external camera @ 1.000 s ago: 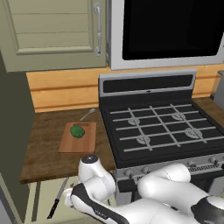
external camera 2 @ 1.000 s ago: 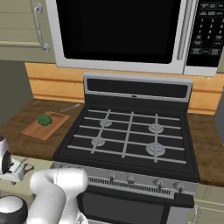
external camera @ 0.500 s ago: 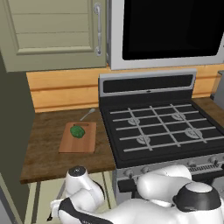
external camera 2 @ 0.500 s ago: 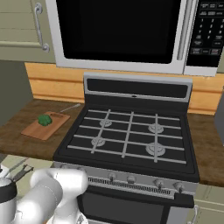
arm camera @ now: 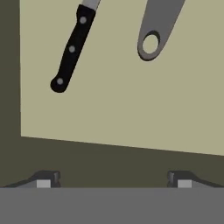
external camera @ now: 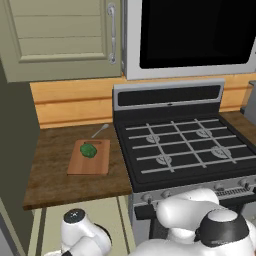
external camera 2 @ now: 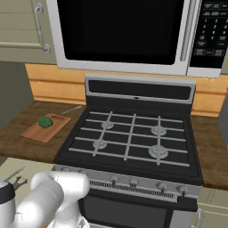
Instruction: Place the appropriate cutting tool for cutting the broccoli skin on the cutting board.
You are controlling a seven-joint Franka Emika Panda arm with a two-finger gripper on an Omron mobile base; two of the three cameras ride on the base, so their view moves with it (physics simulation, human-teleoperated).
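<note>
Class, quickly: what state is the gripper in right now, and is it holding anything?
Gripper: open, jaws set wide apart, holding nothing; the knife lies ahead, untouched.

Arm lower than before, beneath counter edge; wrist further down-left

Stove (external camera: 185,150): right of the wooden counter (external camera: 50,175).
Spoon-like utensil (external camera: 100,131): near the counter's back edge.
Microwave (external camera 2: 120,31): above the stove.

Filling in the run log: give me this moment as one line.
tool: open, empty | knife: in drawer, beside grey peeler | broccoli: on cutting board | step: knife not yet grasped
</note>
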